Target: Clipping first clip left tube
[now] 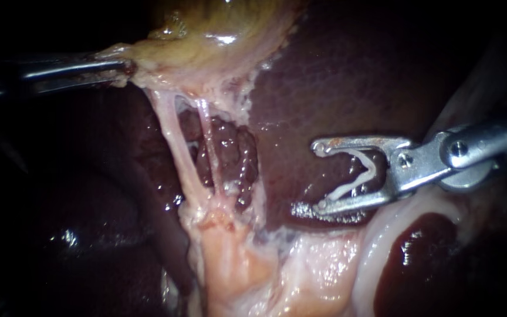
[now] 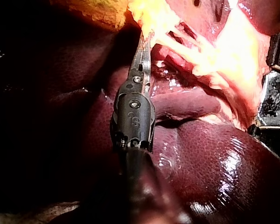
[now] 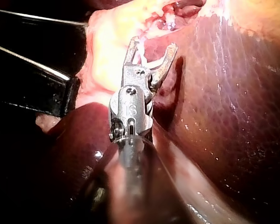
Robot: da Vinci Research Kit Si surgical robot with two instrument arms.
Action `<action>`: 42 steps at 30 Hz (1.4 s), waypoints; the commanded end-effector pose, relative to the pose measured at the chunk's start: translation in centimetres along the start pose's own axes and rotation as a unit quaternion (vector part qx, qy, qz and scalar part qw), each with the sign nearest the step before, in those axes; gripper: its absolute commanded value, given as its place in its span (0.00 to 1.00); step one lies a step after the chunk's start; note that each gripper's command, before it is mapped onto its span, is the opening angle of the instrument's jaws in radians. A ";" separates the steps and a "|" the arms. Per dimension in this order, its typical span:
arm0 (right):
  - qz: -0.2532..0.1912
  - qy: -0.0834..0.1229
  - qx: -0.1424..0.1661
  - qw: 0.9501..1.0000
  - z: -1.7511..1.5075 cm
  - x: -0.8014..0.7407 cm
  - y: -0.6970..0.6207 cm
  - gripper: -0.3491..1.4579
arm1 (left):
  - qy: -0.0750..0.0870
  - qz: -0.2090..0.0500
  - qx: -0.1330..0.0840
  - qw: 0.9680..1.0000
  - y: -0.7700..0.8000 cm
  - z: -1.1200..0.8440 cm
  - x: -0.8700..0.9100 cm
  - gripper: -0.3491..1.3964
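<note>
Two instruments on the bench.

Endoscope view: the slim steel left instrument (image 1: 125,66) comes in from the left. Its jaws are clenched on the pale edge of the yellow-green, glistening gallbladder (image 1: 218,35). Below that grip two strands stand taut over the dark red-brown liver (image 1: 347,76). These are the broader pink left tube (image 1: 177,147) and, just beside it, the thinner pale right tube (image 1: 211,147). Both run steeply downward with a slight lean into pale fatty tissue.

The silver right instrument (image 1: 322,176) enters from the right. Its jaws are spread wide and carry a white V-shaped clip (image 1: 347,189), one leg against each jaw. The mouth faces the tubes but is well apart from them, over bare liver.

Left wrist view: the left instrument (image 2: 143,49) has its jaws closed into the yellow gallbladder (image 2: 149,14) tissue, with liver (image 2: 210,154) under the shaft. Pale strands lie beside the jaws; cannot tell which tube is which.

Right wrist view: the right instrument (image 3: 151,46) is agape with the clip (image 3: 147,59) seated, and liver (image 3: 233,93) lies beside it. Pale tissue lies ahead of the jaws; the tubes are not made out.

Judgement: the clip-bearing right instrument is the working one. The left tube lies straight ahead of its mouth, long axis roughly crosswise to the jaws, which suits clipping. The thin right tube stands between the mouth and the target, so there is a risk of catching both.
</note>
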 end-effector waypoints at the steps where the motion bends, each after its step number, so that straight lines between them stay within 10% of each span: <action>1: 0.000 0.002 0.002 1.000 0.01 0.04 -0.02 0.47 | 0.001 0.000 0.001 1.000 0.02 0.00 0.01 0.00; 14: 0.053 0.015 0.018 0.998 0.80 0.50 -0.30 0.47 | 0.003 -0.001 0.003 1.000 0.11 0.00 0.07 0.00; 23: 0.074 0.013 0.018 0.997 1.41 0.40 -0.33 0.47 | 0.002 -0.001 0.006 1.000 0.17 0.01 0.10 0.00; 42: 0.078 0.011 0.004 0.997 1.69 -0.04 0.13 0.47 | 0.005 -0.001 0.000 1.000 0.32 0.00 0.19 0.00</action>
